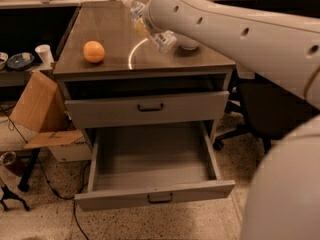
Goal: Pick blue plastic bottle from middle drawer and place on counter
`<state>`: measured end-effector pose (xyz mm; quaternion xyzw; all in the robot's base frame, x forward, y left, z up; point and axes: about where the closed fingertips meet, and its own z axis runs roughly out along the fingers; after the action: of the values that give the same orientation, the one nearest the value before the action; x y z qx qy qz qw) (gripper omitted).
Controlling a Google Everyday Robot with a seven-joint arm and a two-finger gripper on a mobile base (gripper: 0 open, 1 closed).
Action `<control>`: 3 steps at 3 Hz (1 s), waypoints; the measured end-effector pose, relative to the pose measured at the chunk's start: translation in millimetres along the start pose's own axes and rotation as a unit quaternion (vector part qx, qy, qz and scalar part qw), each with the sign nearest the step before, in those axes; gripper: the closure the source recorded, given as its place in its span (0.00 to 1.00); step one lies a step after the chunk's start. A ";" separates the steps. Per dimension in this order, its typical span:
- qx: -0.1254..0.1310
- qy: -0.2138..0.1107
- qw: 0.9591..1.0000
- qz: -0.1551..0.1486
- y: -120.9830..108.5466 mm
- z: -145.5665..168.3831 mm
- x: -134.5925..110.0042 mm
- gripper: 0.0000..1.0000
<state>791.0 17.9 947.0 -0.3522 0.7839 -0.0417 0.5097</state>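
Observation:
The blue plastic bottle (161, 40), clear with a white cap and pale label, is tilted over the counter (107, 26), its cap pointing back left. My gripper (149, 21) sits at the end of the big white arm over the counter's middle. It is mostly hidden by the arm and is shut on the bottle's middle. The middle drawer (125, 198) is pulled open below, and its grey inside holds nothing.
An orange (94, 51) sits on the counter's left, near the thin white arc (131, 54). A white bowl (190, 45) shows partly behind the arm. The upper drawer (150, 109) is nearly closed. A cardboard box (35, 104) stands at left, a black chair (260, 109) at right.

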 end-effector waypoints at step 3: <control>-0.158 -0.001 0.987 -0.001 31.8 70.1 -16.0 0.58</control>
<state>836.5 71.9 912.4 -0.4292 0.7796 0.0824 0.4485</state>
